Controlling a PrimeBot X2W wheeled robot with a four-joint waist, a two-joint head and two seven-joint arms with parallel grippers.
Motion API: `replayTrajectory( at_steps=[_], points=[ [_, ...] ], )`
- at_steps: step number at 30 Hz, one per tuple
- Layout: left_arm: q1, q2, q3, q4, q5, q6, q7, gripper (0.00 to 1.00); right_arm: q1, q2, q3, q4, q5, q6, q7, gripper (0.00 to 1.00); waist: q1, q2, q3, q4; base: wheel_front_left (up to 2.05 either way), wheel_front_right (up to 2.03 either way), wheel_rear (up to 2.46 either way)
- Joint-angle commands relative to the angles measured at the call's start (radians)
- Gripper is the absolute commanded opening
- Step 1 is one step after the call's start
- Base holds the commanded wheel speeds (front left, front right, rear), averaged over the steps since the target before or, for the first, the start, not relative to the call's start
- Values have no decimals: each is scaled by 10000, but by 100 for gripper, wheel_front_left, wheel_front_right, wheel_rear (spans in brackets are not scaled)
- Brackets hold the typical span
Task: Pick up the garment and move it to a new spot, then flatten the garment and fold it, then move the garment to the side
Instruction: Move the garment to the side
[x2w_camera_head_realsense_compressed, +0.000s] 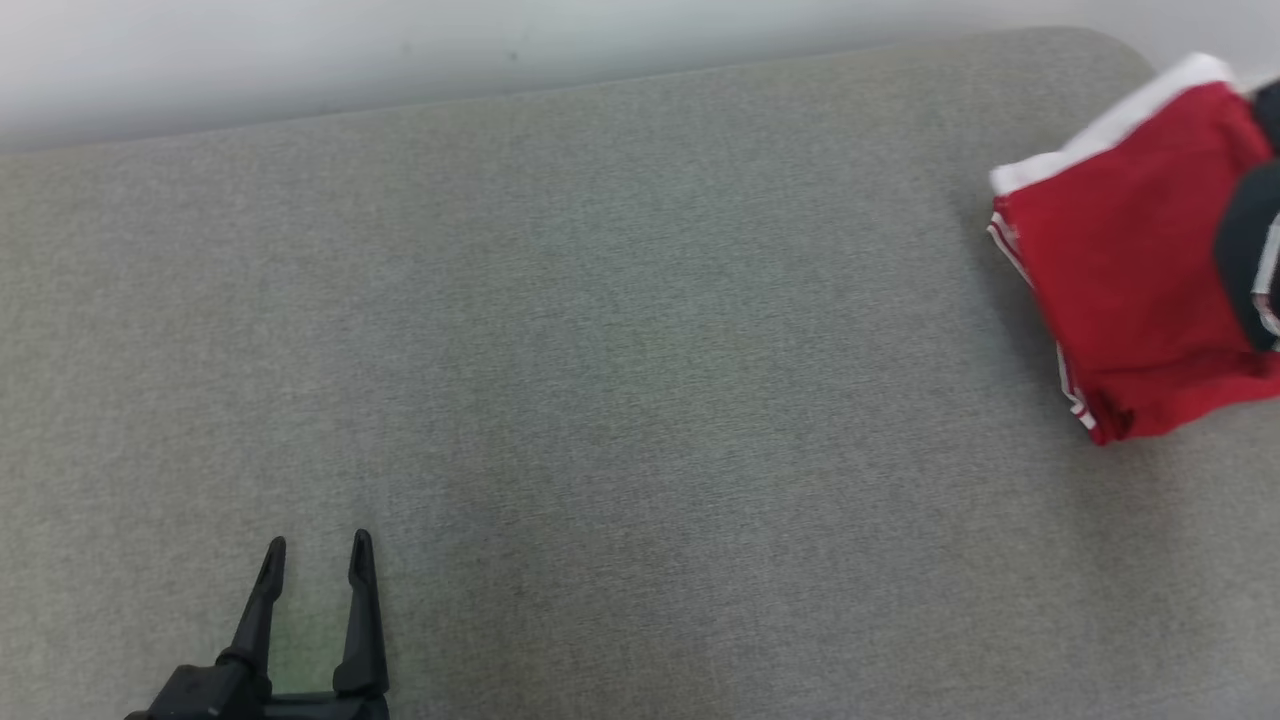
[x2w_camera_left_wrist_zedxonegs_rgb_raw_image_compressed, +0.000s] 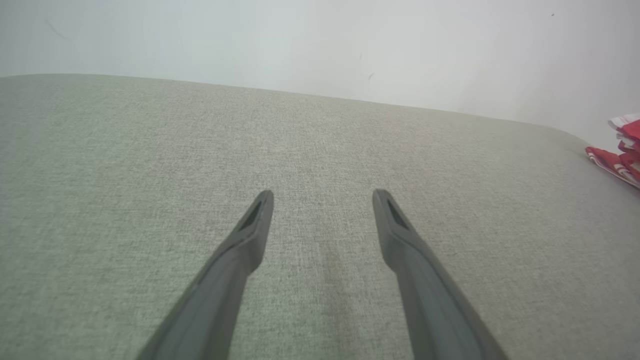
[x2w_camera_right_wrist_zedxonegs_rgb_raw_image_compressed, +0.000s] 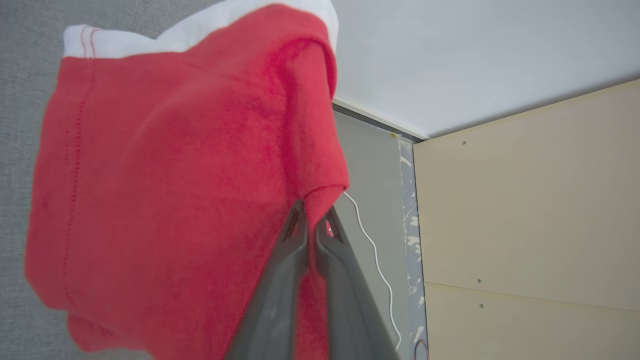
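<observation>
Red folded cloth garment (x2w_camera_head_realsense_compressed: 1120, 260) with a white band is at the grey woven surface's (x2w_camera_head_realsense_compressed: 600, 350) far right end, one fold pinched by the right gripper (x2w_camera_right_wrist_zedxonegs_rgb_raw_image_compressed: 314, 212); the left gripper (x2w_camera_head_realsense_compressed: 318, 555), jaws spread, is well apart.

There are no words, numbers or signs to read here, not on the red garment (x2w_camera_head_realsense_compressed: 1130, 260), not on the grey cushion (x2w_camera_head_realsense_compressed: 600, 350).

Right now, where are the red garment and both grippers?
red garment (x2w_camera_head_realsense_compressed: 1120, 270), head view, middle of the red cloth.
left gripper (x2w_camera_head_realsense_compressed: 320, 542), head view, between its open fingertips.
right gripper (x2w_camera_right_wrist_zedxonegs_rgb_raw_image_compressed: 315, 211), right wrist view, between fingertips pinching cloth.
</observation>
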Motion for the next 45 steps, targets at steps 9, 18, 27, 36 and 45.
replayTrajectory(
  at_steps=[9, 18, 27, 36, 45],
  points=[
    [-321, -6, -197, -83, 206, -73, -27, 100, 1064, -89, -2260, 613, -1015, -30, -702, 0, -1, -1, 550, 634, 0, 0, 0],
    [-353, -5, -106, -96, 347, -56, -27, 100, 1487, 828, -4286, 313, -2980, -30, -2470, 100, -1, -1, 454, 667, 0, 0, 0],
    [25, -10, -48, -539, 16, 279, -25, 100, 2319, 2815, -5132, -586, -1739, -30, -4697, 100, -1, -1, -700, 731, 0, 0, 0],
    [792, -8, -318, -545, -90, 594, -27, 100, 5076, 3919, -4593, -2017, 68, -30, -6929, 100, -1, -1, -1834, 1166, 0, 0, 0],
    [1451, -9, -85, -521, -443, 725, -25, 100, 7885, 5674, -4577, -3116, -287, -30, -8356, 100, -1, -1, -2509, 1428, 0, 0, 0]
  ],
)
